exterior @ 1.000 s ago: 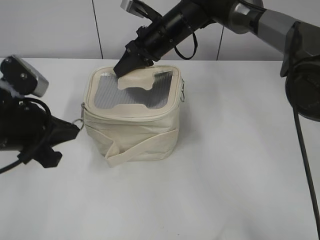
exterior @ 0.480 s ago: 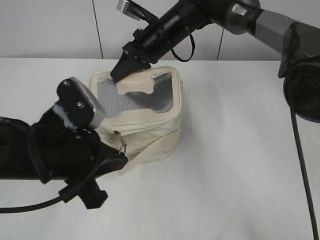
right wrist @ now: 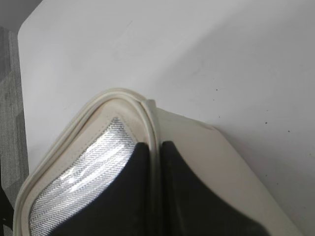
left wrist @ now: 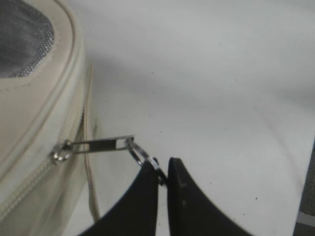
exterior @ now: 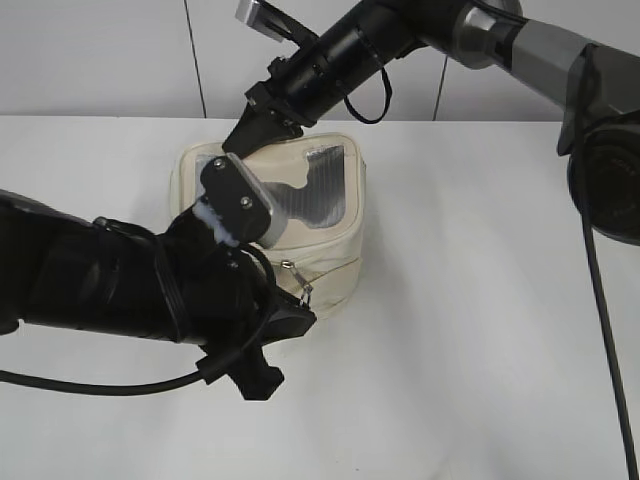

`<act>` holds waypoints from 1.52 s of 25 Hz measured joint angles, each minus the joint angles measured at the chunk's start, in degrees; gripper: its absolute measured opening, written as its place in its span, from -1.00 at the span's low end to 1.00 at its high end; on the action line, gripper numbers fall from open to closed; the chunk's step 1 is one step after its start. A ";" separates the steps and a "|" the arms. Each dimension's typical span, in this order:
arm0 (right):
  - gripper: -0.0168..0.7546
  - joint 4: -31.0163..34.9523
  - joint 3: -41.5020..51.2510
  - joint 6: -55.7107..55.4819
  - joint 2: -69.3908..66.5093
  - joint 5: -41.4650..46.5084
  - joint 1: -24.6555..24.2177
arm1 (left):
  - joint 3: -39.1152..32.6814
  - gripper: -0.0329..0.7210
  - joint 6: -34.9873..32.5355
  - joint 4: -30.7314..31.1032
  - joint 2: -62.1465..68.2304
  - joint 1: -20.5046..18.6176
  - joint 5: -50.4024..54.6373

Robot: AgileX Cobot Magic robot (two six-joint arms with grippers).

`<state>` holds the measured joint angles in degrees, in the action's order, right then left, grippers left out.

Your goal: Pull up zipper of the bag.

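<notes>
With the left gripper [left wrist: 163, 169] fingers pinched on the ring pull [left wrist: 143, 155] and the right gripper [right wrist: 153, 162] fingers clamped on the bag [exterior: 335, 240] rim, the pull should run along the zipper [left wrist: 81, 125] track, keeping the tab taut.

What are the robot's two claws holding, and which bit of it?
The left gripper pinches the zipper's silver ring pull. The right gripper clamps the bag by the raised rim of its top.

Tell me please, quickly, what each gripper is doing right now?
Left gripper: shut on the ring pull of the zipper.
Right gripper: shut on the bag's rim.
</notes>
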<state>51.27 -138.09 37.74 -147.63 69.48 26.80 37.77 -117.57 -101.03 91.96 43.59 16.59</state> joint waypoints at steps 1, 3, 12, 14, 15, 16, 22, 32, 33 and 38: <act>-0.83 -0.05 0.00 0.00 0.00 0.00 0.00 | 0.00 -0.84 0.46 -0.05 0.03 0.00 0.00; -0.79 -0.05 0.00 -0.17 0.00 0.00 -0.14 | 0.00 -0.81 3.07 0.06 -0.18 0.00 -0.40; 0.01 -4.96 0.00 -6.23 5.68 -0.58 -6.90 | -1.81 0.27 24.19 5.43 -15.60 0.52 -3.33; -0.03 -5.22 0.00 -7.63 7.38 -0.46 -9.44 | -1.81 0.28 33.04 12.32 -18.74 -2.14 -0.45; -0.05 -4.77 0.13 -8.44 7.99 -0.38 -11.14 | -1.71 0.25 36.97 15.54 -19.61 -4.99 1.83; -0.09 -3.68 0.90 -8.97 8.62 -0.38 -13.08 | -1.35 0.22 39.49 17.55 -19.88 -8.06 5.02; -0.33 5.07 26.07 -0.18 19.40 -1.25 -23.28 | 13.84 0.12 43.07 26.41 -9.17 -30.93 24.85; -0.11 48.54 87.18 62.23 41.50 -25.19 -24.04 | 61.31 0.17 49.08 43.88 26.25 -26.76 49.19; 0.02 50.09 88.42 64.51 41.37 -24.49 -23.95 | 64.60 0.20 50.65 45.43 28.68 -26.40 50.16; 0.27 52.74 89.21 68.54 40.15 -22.49 -22.45 | 72.33 0.25 53.94 47.85 35.37 -25.69 52.33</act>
<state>104.01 -48.88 106.28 -107.48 46.99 4.35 110.10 -63.64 -53.18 127.33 17.90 68.93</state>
